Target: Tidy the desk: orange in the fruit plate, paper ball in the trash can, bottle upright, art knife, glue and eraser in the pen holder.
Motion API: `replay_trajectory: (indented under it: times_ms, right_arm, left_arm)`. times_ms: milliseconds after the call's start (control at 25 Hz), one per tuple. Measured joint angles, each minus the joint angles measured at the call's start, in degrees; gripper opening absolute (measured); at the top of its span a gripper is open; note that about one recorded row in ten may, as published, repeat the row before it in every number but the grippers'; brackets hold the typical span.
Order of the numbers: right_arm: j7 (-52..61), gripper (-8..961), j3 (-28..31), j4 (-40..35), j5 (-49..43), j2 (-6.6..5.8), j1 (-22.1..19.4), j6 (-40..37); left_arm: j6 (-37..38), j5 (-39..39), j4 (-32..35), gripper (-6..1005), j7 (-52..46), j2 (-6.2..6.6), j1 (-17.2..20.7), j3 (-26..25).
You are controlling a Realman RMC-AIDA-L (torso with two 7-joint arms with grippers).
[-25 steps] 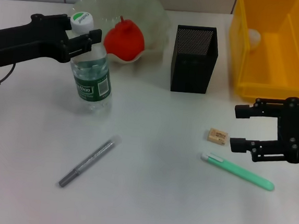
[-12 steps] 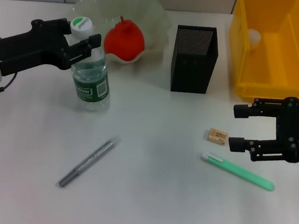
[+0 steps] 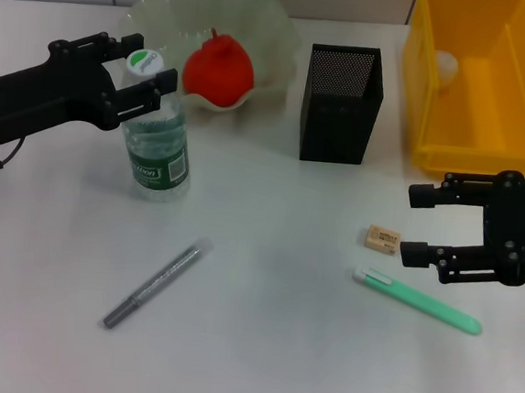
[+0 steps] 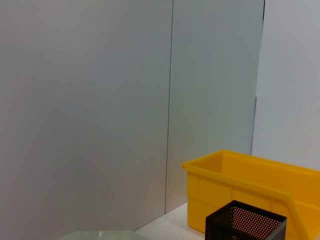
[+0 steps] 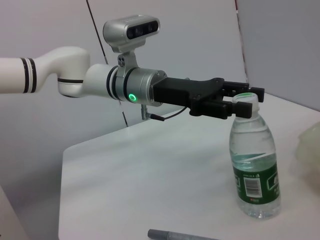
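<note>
The bottle (image 3: 157,141) stands upright on the table, left of the fruit plate (image 3: 277,32); the right wrist view shows the bottle (image 5: 252,170) too. My left gripper (image 3: 147,61) is shut on its cap. The orange (image 3: 220,71) lies in the fruit plate. A paper ball (image 3: 446,65) lies inside the yellow trash can (image 3: 519,99). My right gripper (image 3: 414,224) hovers open just right of the eraser (image 3: 382,239) and above the glue (image 3: 416,300). The art knife (image 3: 157,284) lies at the front left. The pen holder (image 3: 341,102) stands at centre back.
The left wrist view shows only the wall, the trash can (image 4: 250,185), the pen holder (image 4: 245,225) and a bit of plate rim (image 4: 100,235). The art knife's end (image 5: 180,235) shows in the right wrist view.
The bottle has gone from tilted to upright, and the left gripper came a little toward the front with its cap. The right gripper has barely moved.
</note>
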Motion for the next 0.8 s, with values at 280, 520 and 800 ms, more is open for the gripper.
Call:
replay_trajectory:
  times_ms: [280,520,800]
  right_arm:
    - [0.0,754,0.0,0.0,0.0,0.00,-0.1,0.0]
    - [0.6,754,0.0,-0.7,-0.1,0.00,-0.1,0.0]
    - [5.6,753,-0.5,-5.4,-1.0,0.00,0.2,1.6]
  left_arm:
    - [1.7,-1.3,0.5,704,0.0,0.18,0.2,-0.6]
    - [8.5,-3.7,0.4,850,-0.4,0.49,0.5,-6.9]
    - [22.1,0.1,-0.2,876,-2.5,2.96,1.3,-15.3]
